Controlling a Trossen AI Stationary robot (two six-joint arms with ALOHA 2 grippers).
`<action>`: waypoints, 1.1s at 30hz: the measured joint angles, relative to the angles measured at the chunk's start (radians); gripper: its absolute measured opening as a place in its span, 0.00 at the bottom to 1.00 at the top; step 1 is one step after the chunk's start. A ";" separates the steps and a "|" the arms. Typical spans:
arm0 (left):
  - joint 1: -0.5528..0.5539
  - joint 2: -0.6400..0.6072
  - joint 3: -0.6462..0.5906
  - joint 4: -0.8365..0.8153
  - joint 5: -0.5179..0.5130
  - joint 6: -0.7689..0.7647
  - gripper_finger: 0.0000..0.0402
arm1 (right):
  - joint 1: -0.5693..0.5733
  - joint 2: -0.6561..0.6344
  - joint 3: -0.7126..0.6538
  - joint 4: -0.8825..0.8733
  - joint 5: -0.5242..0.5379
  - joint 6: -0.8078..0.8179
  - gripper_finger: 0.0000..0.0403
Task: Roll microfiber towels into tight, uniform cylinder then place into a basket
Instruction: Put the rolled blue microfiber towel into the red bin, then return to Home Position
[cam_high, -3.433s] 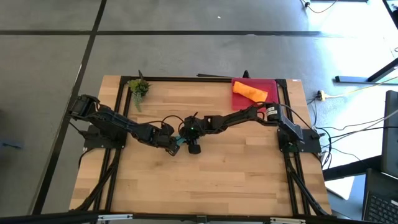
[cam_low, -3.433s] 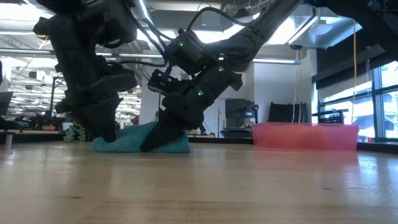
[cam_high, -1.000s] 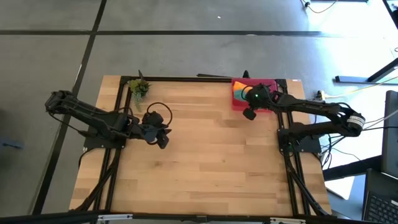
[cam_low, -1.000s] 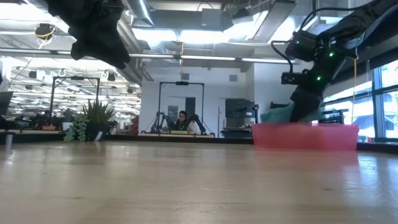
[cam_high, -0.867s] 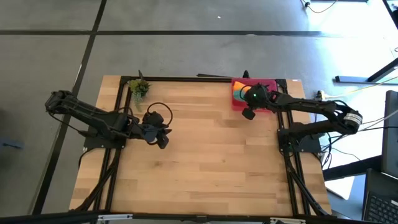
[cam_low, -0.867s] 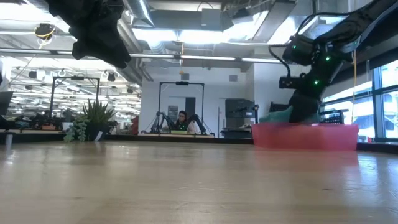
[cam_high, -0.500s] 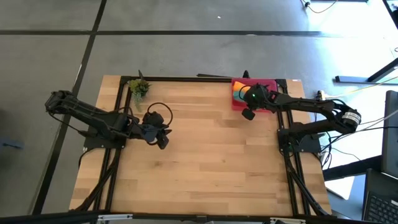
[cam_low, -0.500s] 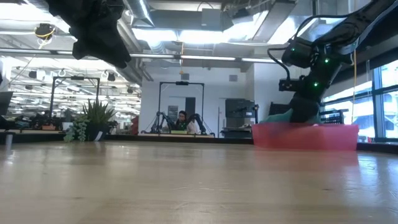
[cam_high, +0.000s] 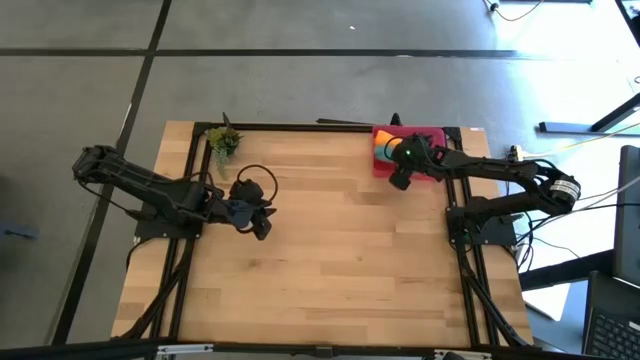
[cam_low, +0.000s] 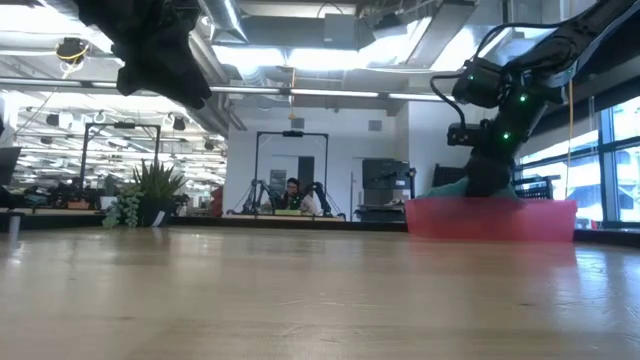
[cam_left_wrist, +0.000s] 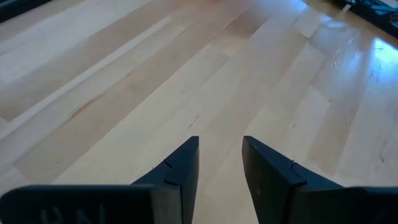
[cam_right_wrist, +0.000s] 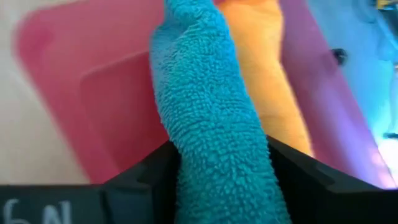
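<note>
The teal towel (cam_right_wrist: 205, 93) is a rolled cylinder between the fingers of my right gripper (cam_right_wrist: 221, 152), which is opening around it over the pink-red basket (cam_high: 438, 135). In the low view part of the teal towel (cam_low: 447, 186) shows above the basket's wall (cam_low: 490, 220) beside my right gripper (cam_low: 487, 178). The rolled orange towel (cam_right_wrist: 267, 81) lies in the basket beside it and also shows in the high view (cam_high: 381, 151). My left gripper (cam_high: 262, 226) hovers over the table's left-middle, narrowly open and empty (cam_left_wrist: 221, 165). My right gripper is opening its two fingers around the teal roll, at the roll's near part (cam_right_wrist: 186, 158). The fingers slant down from above into the basket and lie along the roll, which reaches on past the fingertips. Whether its far end rests on the basket floor cannot be told.
A small potted plant (cam_high: 222, 140) stands at the table's far left corner. A black frame rail (cam_high: 300, 126) runs along the table's far edge. Bare wooden tabletop (cam_high: 340, 260) lies between the arms.
My right gripper has moved up and across to the basket with the teal roll and is now opening. My left arm has risen.
</note>
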 joint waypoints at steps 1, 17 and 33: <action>0.000 0.000 0.000 0.003 0.000 0.000 0.29 | 0.000 0.000 0.000 0.003 0.026 -0.009 0.51; -0.003 0.000 0.000 0.002 0.000 -0.001 0.28 | -0.011 0.005 0.000 0.010 -0.113 -0.029 0.56; 0.021 -0.001 0.000 -0.001 0.000 0.014 0.27 | 0.055 0.004 0.257 -0.201 -0.095 0.101 0.49</action>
